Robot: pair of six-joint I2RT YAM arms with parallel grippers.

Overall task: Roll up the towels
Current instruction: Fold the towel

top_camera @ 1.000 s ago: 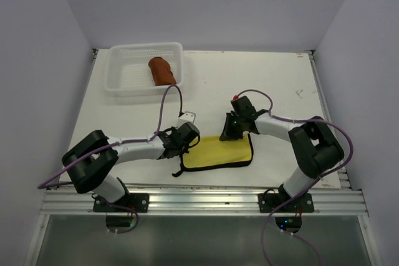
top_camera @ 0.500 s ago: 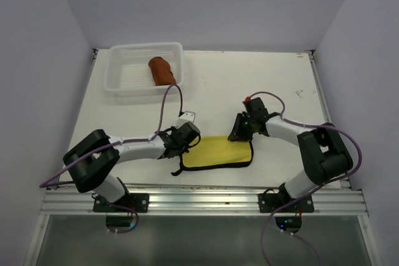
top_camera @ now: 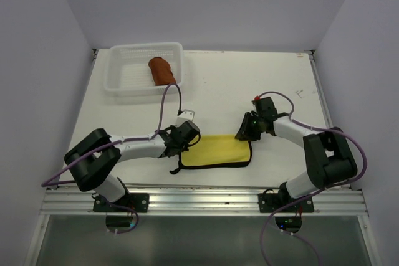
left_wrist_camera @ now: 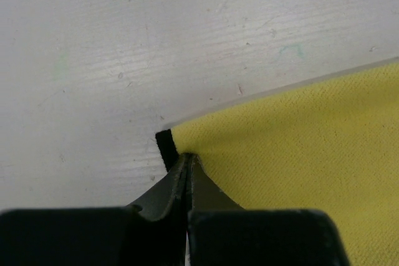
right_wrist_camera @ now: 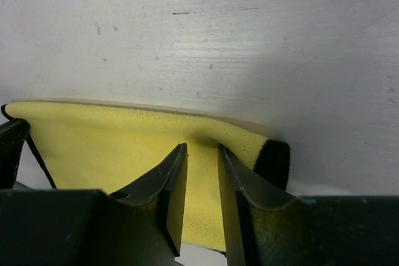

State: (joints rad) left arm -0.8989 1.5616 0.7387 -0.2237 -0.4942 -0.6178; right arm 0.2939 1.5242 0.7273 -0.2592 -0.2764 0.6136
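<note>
The yellow towel [top_camera: 215,152] with a dark hem lies flat near the table's front edge. My left gripper [top_camera: 182,141] is shut on its far left corner; the left wrist view shows the closed tips [left_wrist_camera: 187,160] pinching the cloth [left_wrist_camera: 299,141] at the hem. My right gripper [top_camera: 245,134] is at the far right corner. Its jaws [right_wrist_camera: 202,151] stand a little apart over the yellow cloth [right_wrist_camera: 112,135], which shows through the gap. The rust-brown towel [top_camera: 161,71] lies rolled in the basket.
The white mesh basket [top_camera: 146,48] stands at the back left of the white table. Grey walls enclose the table on three sides. A metal rail runs along the near edge.
My right gripper has slid to the right along the towel's far edge, to its right corner. The left gripper and the towel have barely moved.
</note>
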